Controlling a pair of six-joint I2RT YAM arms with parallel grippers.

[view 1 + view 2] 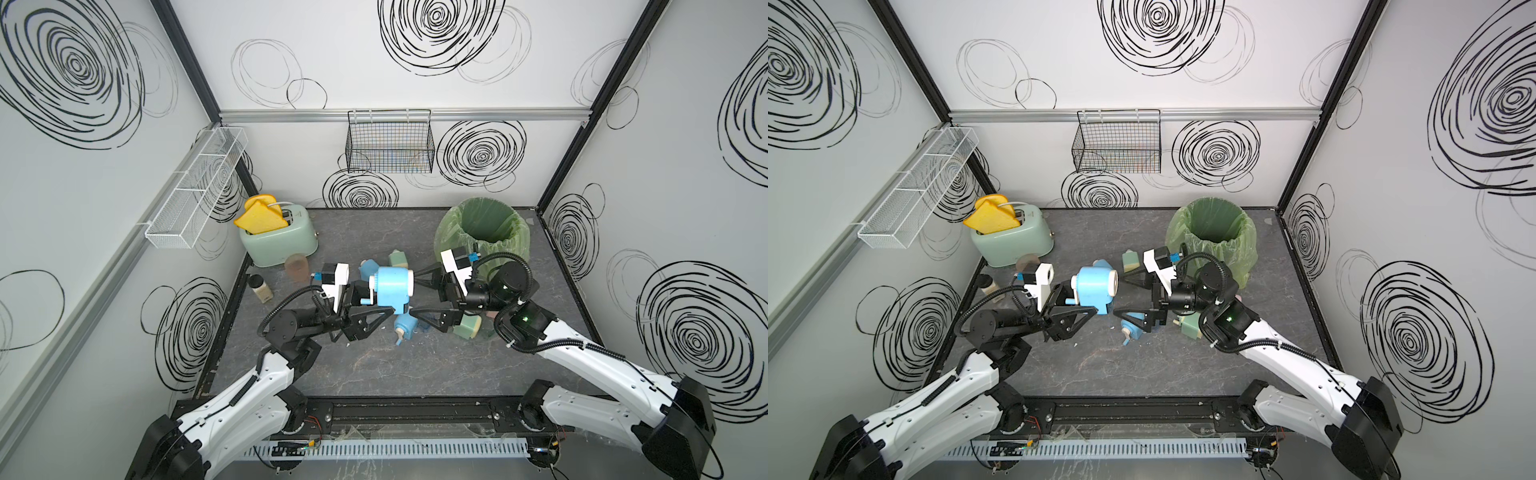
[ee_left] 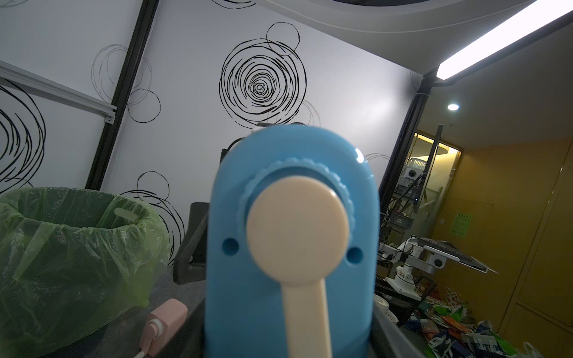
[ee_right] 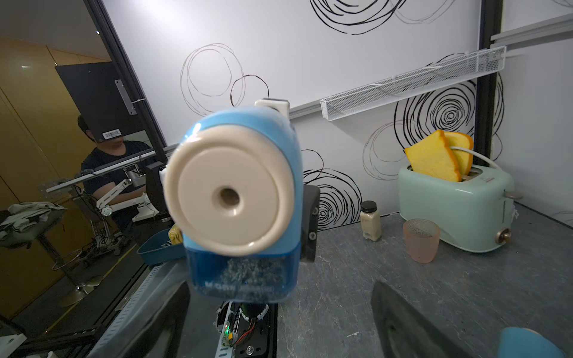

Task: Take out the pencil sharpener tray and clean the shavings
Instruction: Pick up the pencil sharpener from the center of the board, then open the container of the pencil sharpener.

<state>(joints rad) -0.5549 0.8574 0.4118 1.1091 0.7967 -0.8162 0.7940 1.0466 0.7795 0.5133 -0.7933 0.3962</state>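
A light-blue pencil sharpener [image 1: 392, 286] [image 1: 1094, 284] with a cream front dial hangs above the table's middle. My left gripper [image 1: 384, 293] [image 1: 1088, 293] [image 2: 291, 341] is shut on its body from the crank side, and the cream crank [image 2: 297, 235] faces that wrist camera. The tray [image 3: 245, 276], a translucent dark-blue drawer, sits inside the sharpener's [image 3: 235, 192] base with grey shavings showing through it. My right gripper [image 1: 415, 293] [image 1: 1118, 294] [image 3: 279, 322] is open just in front of the sharpener's face, one finger on each side, touching nothing.
A bin lined with a green bag [image 1: 486, 232] [image 2: 62, 257] stands at the back right. Other small sharpeners lie under the arms: blue [image 1: 405, 328], green [image 1: 467, 328] and pink [image 2: 161, 322]. A toaster [image 1: 278, 232], pink cup [image 1: 297, 266] and spice bottle [image 1: 259, 286] stand at the left.
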